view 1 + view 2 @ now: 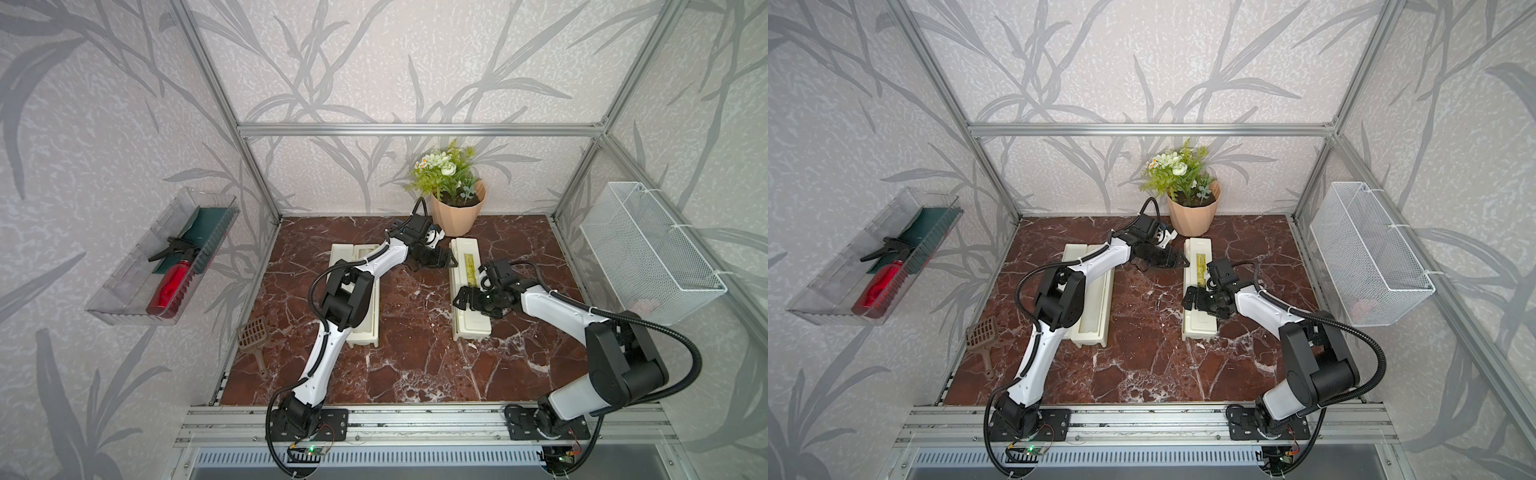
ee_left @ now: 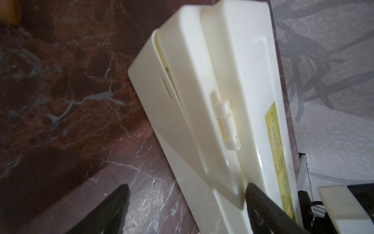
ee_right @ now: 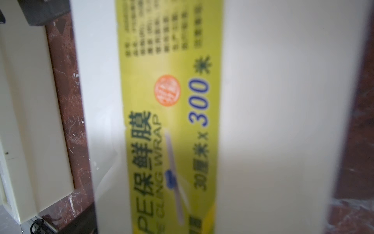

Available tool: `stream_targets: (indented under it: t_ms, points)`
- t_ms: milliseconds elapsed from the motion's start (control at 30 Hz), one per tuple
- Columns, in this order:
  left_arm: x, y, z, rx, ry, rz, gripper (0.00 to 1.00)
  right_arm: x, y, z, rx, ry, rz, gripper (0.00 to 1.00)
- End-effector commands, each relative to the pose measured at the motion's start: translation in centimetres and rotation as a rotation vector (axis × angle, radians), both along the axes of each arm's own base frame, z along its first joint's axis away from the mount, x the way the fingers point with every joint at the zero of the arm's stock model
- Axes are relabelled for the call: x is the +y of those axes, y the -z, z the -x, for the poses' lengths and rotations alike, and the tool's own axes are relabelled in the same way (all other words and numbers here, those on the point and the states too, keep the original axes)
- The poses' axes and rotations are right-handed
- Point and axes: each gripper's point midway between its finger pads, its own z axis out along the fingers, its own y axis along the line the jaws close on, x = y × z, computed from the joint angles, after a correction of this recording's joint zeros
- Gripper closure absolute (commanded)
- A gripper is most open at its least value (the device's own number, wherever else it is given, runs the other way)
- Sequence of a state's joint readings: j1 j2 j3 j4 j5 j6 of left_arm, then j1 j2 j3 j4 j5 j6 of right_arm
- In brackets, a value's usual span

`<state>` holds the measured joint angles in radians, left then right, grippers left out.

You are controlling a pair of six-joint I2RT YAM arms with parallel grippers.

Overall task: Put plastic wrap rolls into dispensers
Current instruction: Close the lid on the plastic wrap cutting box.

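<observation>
Straddles front-to-back dispenser's long edge with left gripper, jaws apart; covers its middle with right gripper, spread wide.

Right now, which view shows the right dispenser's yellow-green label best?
Right wrist: the label fills the frame, print mostly legible. In both top views it is small, partly hidden by the right arm. Left wrist shows only an oblique sliver.

Left dispenser half behind left arm
</observation>
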<state>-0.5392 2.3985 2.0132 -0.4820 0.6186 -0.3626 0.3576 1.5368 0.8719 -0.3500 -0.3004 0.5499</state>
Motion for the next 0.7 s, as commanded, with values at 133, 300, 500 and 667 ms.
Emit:
stream_targets:
  t_ms: [133, 300, 500, 667]
  points:
    - [1.9, -0.1, -0.6, -0.002, -0.035, -0.056, 0.1, 1.3, -2.3, 0.7, 0.013, -0.026, -0.098, 0.01]
    - [1.9, -1.4, -1.1, -0.032, -0.037, -0.043, 0.07, 1.7, -3.3, 1.5, 0.015, -0.048, -0.135, 0.01]
    - [2.2, -3.1, -1.3, -0.059, -0.05, -0.017, 0.05, 1.6, -4.0, 1.7, 0.02, -0.052, -0.144, 0.01]
    - [2.3, -4.6, -1.3, -0.082, -0.046, 0.011, 0.04, 1.3, -4.1, 2.0, 0.017, -0.05, -0.141, 0.01]
